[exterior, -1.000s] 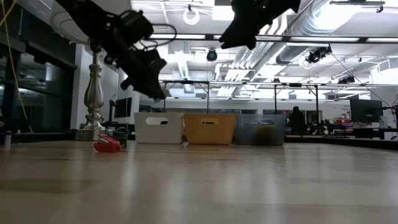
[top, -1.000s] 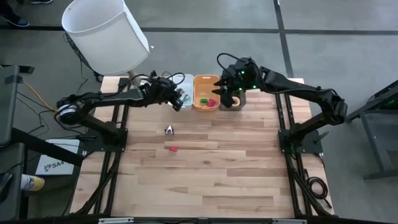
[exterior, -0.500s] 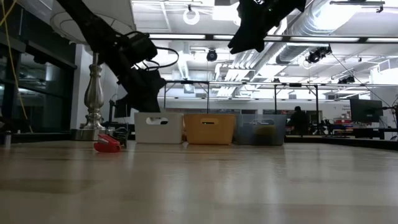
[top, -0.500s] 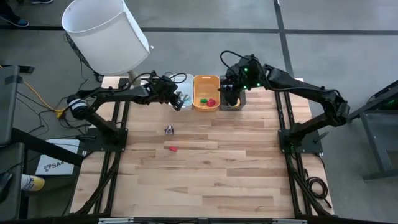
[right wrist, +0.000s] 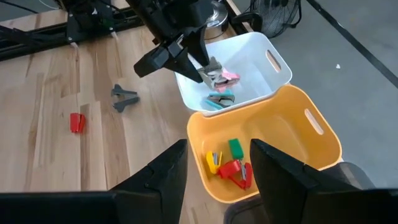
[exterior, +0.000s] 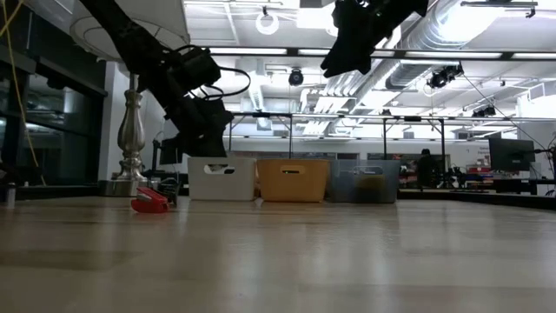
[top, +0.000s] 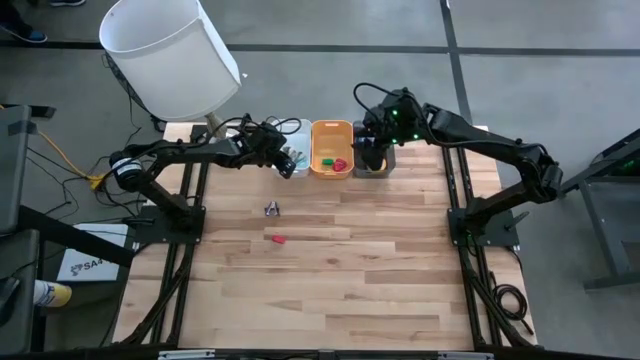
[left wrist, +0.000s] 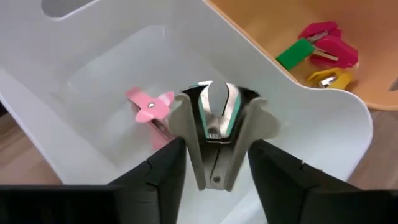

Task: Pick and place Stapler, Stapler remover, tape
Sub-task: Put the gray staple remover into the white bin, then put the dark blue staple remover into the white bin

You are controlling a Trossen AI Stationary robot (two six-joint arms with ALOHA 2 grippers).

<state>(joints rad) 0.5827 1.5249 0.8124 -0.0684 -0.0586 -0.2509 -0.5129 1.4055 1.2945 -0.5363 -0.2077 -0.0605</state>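
My left gripper (top: 287, 160) hangs over the white bin (top: 298, 125), opening around a grey stapler remover (left wrist: 214, 121) with teal inner faces. A pink stapler remover (left wrist: 149, 109) lies on the bin's floor below it, and the right wrist view shows a teal one (right wrist: 219, 98) beside it. Another grey stapler remover (top: 272, 209) and a small red stapler (top: 277, 239) lie on the table. My right gripper (top: 368, 152) is open and holds nothing, above the grey bin (top: 386, 165). A yellowish tape roll partly shows in the grey bin. My left gripper has the grey stapler remover between its two fingers (left wrist: 165, 171) at the narrow hinged end (left wrist: 214, 171). Its clawed jaws point away from the wrist. The fingers slant down from the table's left. The remover is lifted clear above the white bin's (left wrist: 323, 106) floor.
The yellow bin (top: 332, 130) between the white and grey bins holds red, green and yellow staplers (right wrist: 233, 163). All three bins stand in a row at the table's far edge. A white lampshade (top: 170, 55) stands past the far left corner. The table's near half is bare wood.
My left gripper, now opening around the grey stapler remover, has come down toward the white bin. My right gripper has shifted a little toward the table's right above the grey bin. The remover and the stapler on the table have stayed put.
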